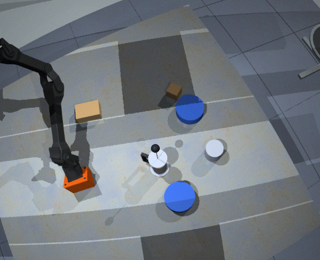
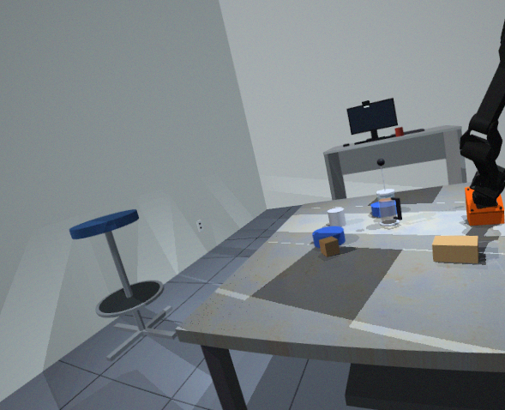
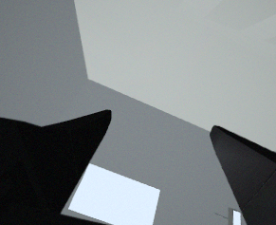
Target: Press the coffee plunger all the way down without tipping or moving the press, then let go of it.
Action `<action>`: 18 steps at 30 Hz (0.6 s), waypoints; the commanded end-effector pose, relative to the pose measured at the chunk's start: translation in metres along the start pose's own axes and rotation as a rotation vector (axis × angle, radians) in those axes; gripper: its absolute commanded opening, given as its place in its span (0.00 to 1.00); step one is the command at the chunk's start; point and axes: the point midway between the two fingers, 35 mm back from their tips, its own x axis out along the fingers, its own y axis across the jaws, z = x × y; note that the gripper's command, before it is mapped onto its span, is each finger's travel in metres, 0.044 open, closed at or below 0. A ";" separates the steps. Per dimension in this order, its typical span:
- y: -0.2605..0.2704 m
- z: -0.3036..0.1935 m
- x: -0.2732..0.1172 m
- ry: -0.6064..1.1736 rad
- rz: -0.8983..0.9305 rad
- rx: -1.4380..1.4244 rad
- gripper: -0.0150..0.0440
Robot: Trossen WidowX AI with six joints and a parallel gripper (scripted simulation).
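Coffee press (image 1: pixel 158 163) stands upright near the middle of the table (image 1: pixel 238 181), plunger knob (image 1: pixel 155 148) up on its thin rod, well above the lid, so not pressed. Its black handle points toward the arm side. Gripper (image 3: pixel 160 127) is far from it: the arm (image 1: pixel 55 111) rises from the orange base (image 1: pixel 79 180) and reaches up and away to the top-left edge of the top view. Wrist view shows only wall and ceiling between the two dark fingers; jaws wide apart, nothing between them. Around the press: two blue discs (image 1: pixel 189 108), (image 1: pixel 179 196), a white cylinder (image 1: pixel 214 148), a small brown cube (image 1: pixel 173 90), and a tan box (image 1: pixel 88 110) nearer the arm.
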 end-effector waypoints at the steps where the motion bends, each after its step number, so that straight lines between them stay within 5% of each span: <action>1: -0.024 -0.014 0.004 0.057 -0.069 -0.048 1.00; 18: -0.176 -0.113 -0.024 0.554 -0.410 -0.405 1.00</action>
